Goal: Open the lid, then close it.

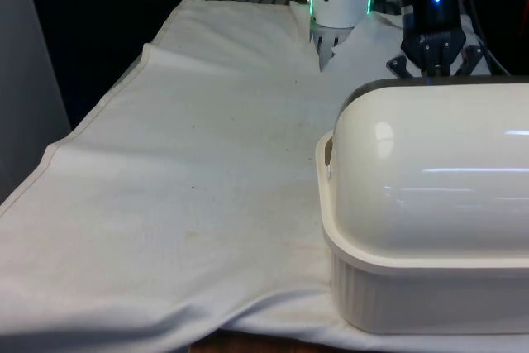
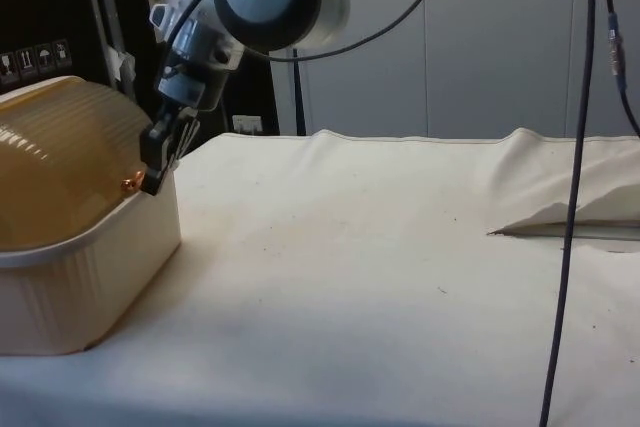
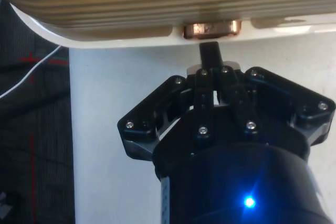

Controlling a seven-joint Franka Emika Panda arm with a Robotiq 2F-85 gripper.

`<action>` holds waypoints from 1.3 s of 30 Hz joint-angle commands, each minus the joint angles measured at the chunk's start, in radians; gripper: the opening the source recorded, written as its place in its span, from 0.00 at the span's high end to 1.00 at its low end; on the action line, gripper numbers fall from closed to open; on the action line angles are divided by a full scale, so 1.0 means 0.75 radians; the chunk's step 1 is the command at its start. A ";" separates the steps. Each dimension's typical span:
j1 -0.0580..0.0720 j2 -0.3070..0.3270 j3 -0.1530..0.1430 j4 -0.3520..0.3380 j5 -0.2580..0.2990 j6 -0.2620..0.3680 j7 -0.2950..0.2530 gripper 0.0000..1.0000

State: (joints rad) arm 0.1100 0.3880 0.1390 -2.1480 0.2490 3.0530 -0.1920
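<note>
Cream plastic bread box (image 1: 430, 229) sits at the near end of the desk (image 1: 182, 204), on the front view's right; its smooth domed lid (image 1: 438, 163) is down over the ribbed base, w/ a darker strip along the lid's far top edge. Behind that edge the black pincer (image 1: 431, 68) hangs from the white arm, pointing down at the box's far side; contact is hidden by the lid there. White cloth covers the rest of the desk, wrinkled near the front edge. Side view: bread box is at the left, lid ribbed and amber-tinted, closed onto the pale base rim. Pincer (image 2: 153, 179) comes down at a slant beside the box's end, tips right at a small copper knob (image 2: 130, 184) low on the lid, just above the rim; the tips look touching or almost touching it, can't tell which. Dark cables hang across the right part, and the cloth has a raised fold at far right. Wrist view: pincer (image 3: 211, 56) w/ fingers pressed together, nothing between them, one dark tip aimed just below the copper knob (image 3: 211, 29) set on the lid's pale lower edge; a narrow gap shows between tip and knob.
</note>
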 commanded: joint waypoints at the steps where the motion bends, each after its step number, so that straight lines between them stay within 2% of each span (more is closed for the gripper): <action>1: 0.000 -0.001 0.000 -0.003 0.000 0.001 0.000 1.00; 2: -0.005 -0.007 0.013 -0.012 0.009 0.019 -0.001 1.00; 7: 0.003 -0.004 0.009 -0.009 0.004 0.017 0.003 1.00; 12: 0.000 0.000 0.015 -0.003 0.005 0.019 0.001 1.00; 19: 0.005 -0.001 0.012 0.001 0.000 0.003 0.001 1.00; 23: 0.019 0.012 0.009 0.020 0.000 0.012 0.008 1.00; 26: 0.020 0.021 0.009 0.036 -0.001 0.009 0.007 1.00; 27: 0.015 0.013 0.013 0.027 0.000 0.003 0.001 1.00; 29: 0.023 0.031 0.009 0.051 -0.001 0.008 0.008 1.00; 39: 0.017 0.029 0.013 0.080 0.001 -0.001 0.005 1.00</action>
State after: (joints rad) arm 0.1230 0.4090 0.1490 -2.0930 0.2490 3.0540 -0.1910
